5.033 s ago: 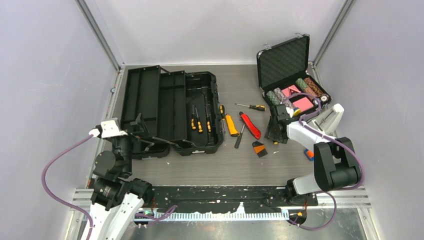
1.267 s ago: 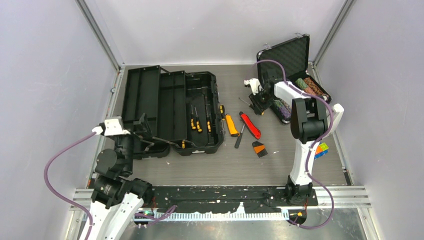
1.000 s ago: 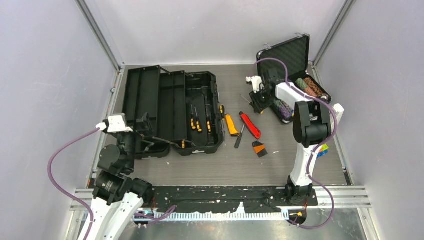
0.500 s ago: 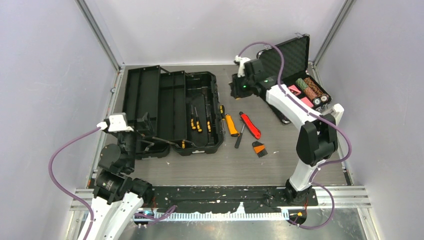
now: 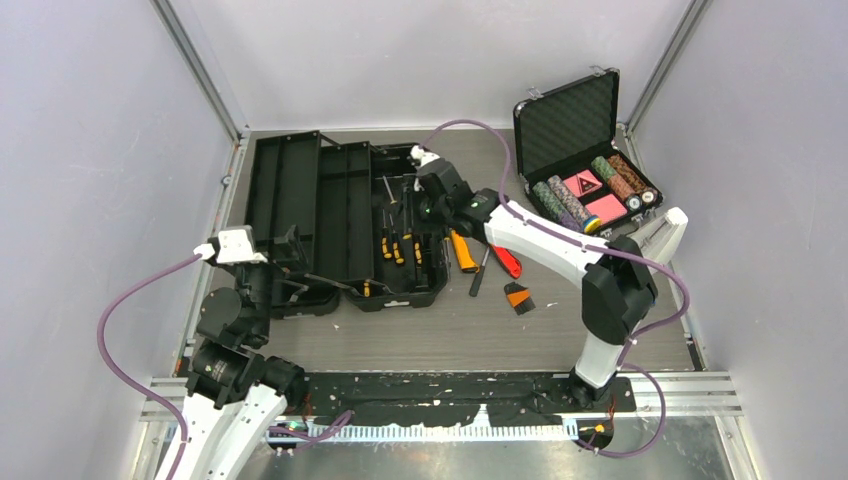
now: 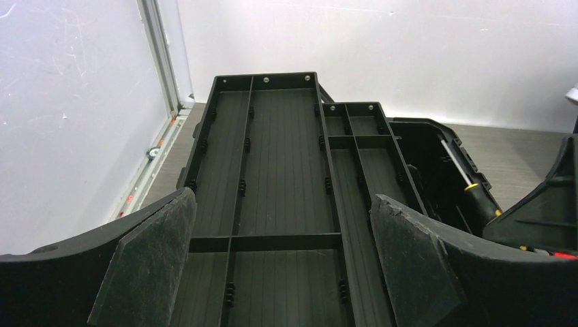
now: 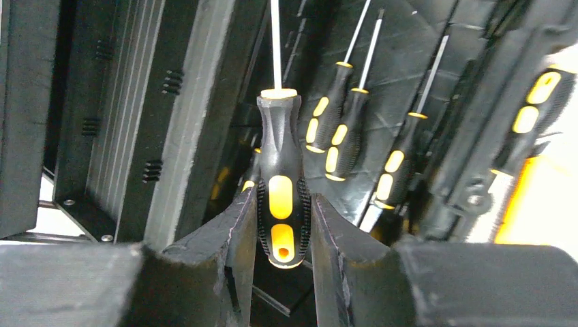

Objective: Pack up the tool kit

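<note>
The tool kit's black toolbox [image 5: 290, 190] lies open at the left of the table, and its ribbed tray [image 6: 286, 150] fills the left wrist view. My right gripper [image 7: 283, 202] is shut on the handle of a black-and-yellow screwdriver [image 7: 281, 180], shaft pointing away. It hangs over the toolbox's deep right half [image 5: 422, 205], above several screwdrivers [image 7: 341, 143] lying inside. My left gripper [image 6: 281, 197] stands open and empty at the toolbox's near left edge [image 5: 293, 262].
Right of the toolbox lie a yellow utility knife [image 5: 462, 250], a red tool [image 5: 508, 260], a dark screwdriver [image 5: 480, 273] and an orange-and-black scraper [image 5: 518, 296]. An open foam-lined case of poker chips [image 5: 585, 150] stands at the back right. Walls close in on both sides.
My right arm has swung left from beside the poker chip case to over the toolbox, carrying the screwdriver. The left arm has not moved.
</note>
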`<act>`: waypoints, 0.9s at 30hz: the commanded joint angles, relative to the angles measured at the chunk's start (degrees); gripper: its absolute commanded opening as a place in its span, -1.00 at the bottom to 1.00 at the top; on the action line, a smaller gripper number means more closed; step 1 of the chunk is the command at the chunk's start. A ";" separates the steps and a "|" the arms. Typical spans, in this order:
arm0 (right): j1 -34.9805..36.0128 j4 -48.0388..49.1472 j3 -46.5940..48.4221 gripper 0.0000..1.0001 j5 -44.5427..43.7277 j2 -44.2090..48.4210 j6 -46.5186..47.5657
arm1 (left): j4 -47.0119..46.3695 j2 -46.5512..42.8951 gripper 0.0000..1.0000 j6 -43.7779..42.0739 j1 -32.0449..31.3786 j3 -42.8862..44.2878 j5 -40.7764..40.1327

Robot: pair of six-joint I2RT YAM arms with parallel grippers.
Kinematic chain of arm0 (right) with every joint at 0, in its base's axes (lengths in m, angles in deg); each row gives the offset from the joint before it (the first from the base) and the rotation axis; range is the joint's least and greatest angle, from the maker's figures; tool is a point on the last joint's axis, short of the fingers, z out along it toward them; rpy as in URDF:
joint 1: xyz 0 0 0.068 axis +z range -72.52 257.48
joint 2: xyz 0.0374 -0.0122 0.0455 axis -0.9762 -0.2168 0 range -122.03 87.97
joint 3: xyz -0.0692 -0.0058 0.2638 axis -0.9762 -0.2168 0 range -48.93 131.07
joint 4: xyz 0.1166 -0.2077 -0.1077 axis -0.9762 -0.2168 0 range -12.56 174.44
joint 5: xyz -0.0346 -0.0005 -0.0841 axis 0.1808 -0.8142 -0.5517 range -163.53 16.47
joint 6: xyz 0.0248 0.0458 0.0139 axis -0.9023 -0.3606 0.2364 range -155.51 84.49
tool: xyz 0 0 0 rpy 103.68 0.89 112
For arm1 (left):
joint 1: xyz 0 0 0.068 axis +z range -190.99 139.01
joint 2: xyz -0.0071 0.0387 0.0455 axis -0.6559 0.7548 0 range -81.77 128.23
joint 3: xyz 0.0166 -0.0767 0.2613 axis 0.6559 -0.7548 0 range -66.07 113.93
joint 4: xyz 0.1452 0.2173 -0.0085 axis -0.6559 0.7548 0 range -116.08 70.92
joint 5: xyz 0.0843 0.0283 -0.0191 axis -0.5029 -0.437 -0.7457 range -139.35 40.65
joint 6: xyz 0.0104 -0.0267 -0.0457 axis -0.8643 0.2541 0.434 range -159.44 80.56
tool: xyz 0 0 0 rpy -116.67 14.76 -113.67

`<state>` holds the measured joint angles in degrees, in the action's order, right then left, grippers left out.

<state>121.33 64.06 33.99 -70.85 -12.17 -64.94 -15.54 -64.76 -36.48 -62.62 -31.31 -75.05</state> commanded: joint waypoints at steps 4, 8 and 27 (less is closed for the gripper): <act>3.21 5.02 -0.02 -0.53 -2.29 -3.67 -3.16 | -2.29 -0.23 0.98 0.43 -0.25 -0.12 0.17; 3.34 4.59 0.03 -0.33 -2.10 -3.75 -2.11 | -2.30 -0.29 0.98 0.47 -0.24 -0.10 0.22; -5.22 5.48 -6.93 0.21 -4.32 6.27 2.88 | -2.26 -0.05 0.98 0.38 -0.30 -0.09 0.38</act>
<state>118.58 67.58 29.53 -75.25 -7.84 -61.94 -15.54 -64.76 -36.48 -62.68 -31.31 -75.02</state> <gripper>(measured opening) 0.602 0.992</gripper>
